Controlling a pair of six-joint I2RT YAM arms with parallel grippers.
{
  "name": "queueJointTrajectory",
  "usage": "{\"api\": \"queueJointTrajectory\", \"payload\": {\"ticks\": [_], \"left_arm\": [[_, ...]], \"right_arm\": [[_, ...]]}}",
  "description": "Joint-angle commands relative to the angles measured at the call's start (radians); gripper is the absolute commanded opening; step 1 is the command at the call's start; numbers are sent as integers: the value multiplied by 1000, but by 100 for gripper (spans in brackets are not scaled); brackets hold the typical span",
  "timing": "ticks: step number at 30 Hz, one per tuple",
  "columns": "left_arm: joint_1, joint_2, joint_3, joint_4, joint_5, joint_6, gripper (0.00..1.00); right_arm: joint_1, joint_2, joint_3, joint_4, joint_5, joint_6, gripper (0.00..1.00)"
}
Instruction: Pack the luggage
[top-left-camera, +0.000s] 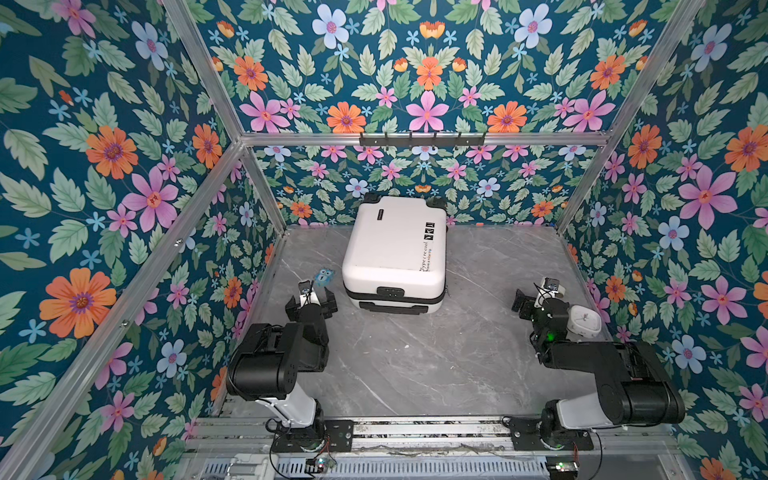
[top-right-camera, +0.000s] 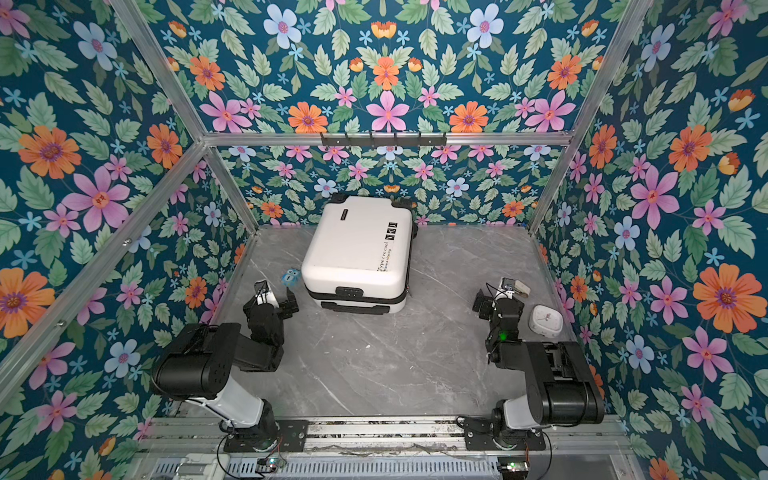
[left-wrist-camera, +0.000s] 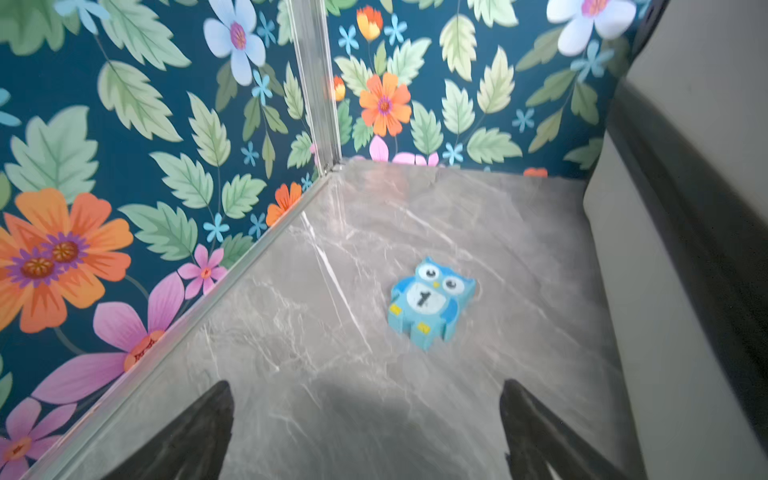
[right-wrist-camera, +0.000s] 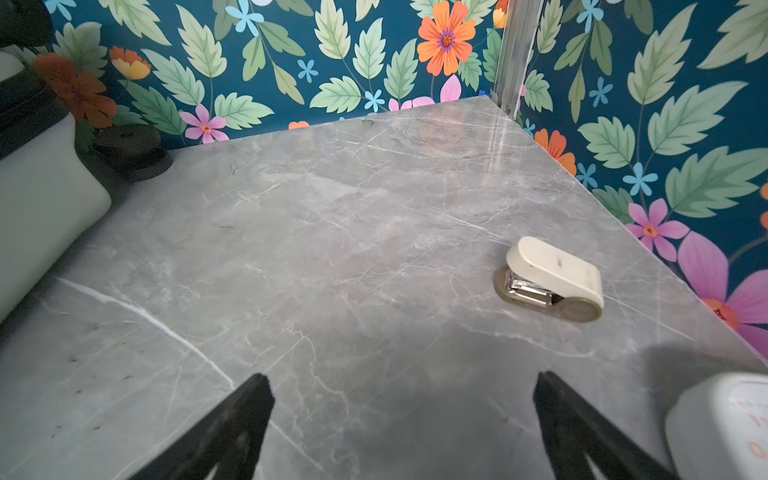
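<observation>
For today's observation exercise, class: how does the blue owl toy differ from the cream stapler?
Colour: the owl toy is bright blue with yellow feet; the stapler is cream with a tan base.
Pose: the owl toy lies flat, face up; the stapler sits on its base.
Place: the owl toy lies close beside the luggage; the stapler lies well apart from it.
Both rest loose on the grey table.

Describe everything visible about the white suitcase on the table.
The white suitcase is a glossy hard shell with rounded corners, closed and lying flat on the grey marbled table. A black zipper band rings its side; a black handle faces front, black wheels point toward the back wall, and black printed text runs along one edge.
</observation>
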Motion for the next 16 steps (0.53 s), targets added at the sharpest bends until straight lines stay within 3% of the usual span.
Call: {"api": "queueJointTrajectory", "payload": {"ticks": [1, 16], "left_arm": [[4, 4, 2, 38, 45, -6, 100], [4, 4, 1, 39, 44, -3, 100]], "right_arm": [[0, -11, 5, 10, 19, 9, 99], [2, -3, 18, -13, -18, -3, 99]]}}
